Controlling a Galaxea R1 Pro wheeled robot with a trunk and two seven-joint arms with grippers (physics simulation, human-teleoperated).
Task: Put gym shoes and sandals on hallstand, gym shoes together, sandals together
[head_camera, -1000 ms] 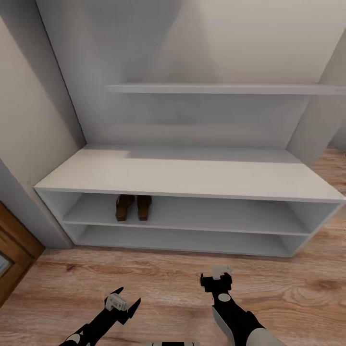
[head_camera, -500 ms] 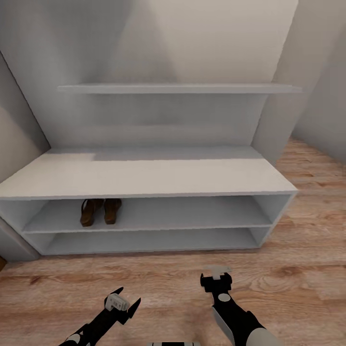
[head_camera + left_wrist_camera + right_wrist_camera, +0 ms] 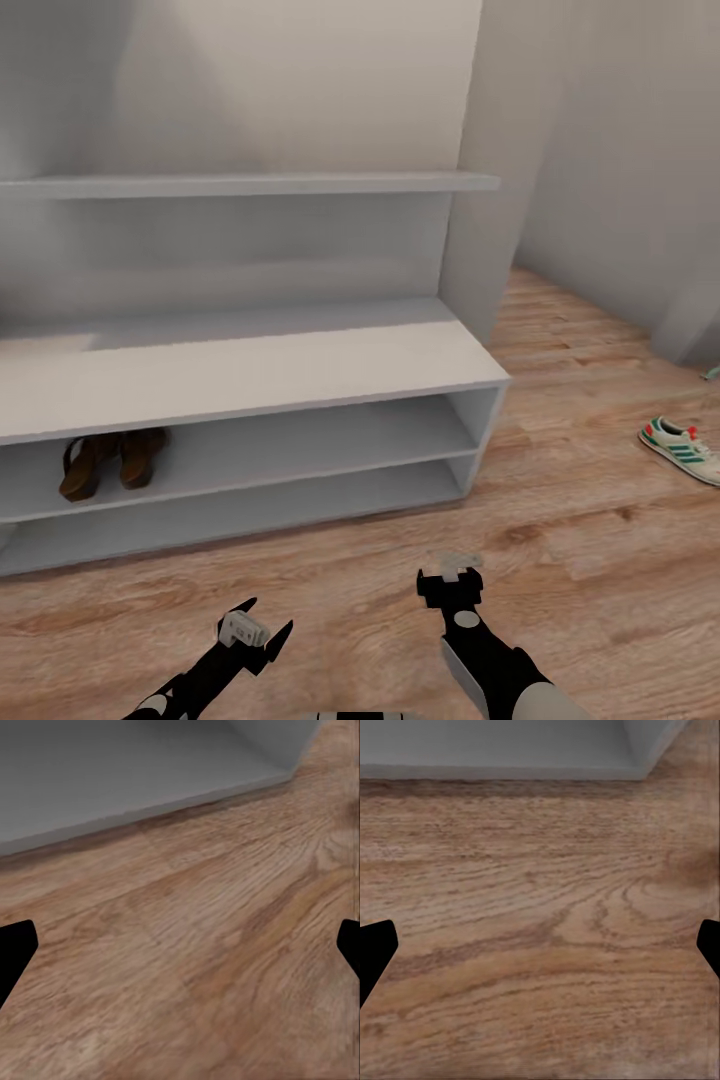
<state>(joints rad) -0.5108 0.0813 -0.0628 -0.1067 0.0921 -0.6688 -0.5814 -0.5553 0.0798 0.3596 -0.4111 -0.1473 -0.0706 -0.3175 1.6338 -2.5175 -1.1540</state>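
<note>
Sandals (image 3: pixel 110 462), a brown pair, sit side by side on the upper open tier of the white hallstand (image 3: pixel 300 375) at about 9 o'clock in the head view, toes pointing into the unit and nearly touching each other. Above the hallstand's flat top, a floating shelf (image 3: pixel 250 184) crosses the tall white back panel at about 11 o'clock. Below, at 7 o'clock, the left end effector (image 3: pixel 256 625) hangs over the corridor floor (image 3: pixel 600 560) with its dark fingers spread apart and nothing between them; the left wrist view shows bare wood-grain planks and the hallstand's lower front edge (image 3: pixel 150 799) between the two black fingertips (image 3: pixel 15 952). At about 5 o'clock the right end effector (image 3: pixel 450 582) is also poised above the planks, its fingers likewise parted and empty, with the right wrist view looking onto floorboards and the base of the hallstand (image 3: pixel 510 750). Far off at 3 o'clock, one gym shoe (image 3: pixel 682 448), cream-white with green stripes and a red heel patch, lies on the floor, well apart from the hallstand and both arms.
</note>
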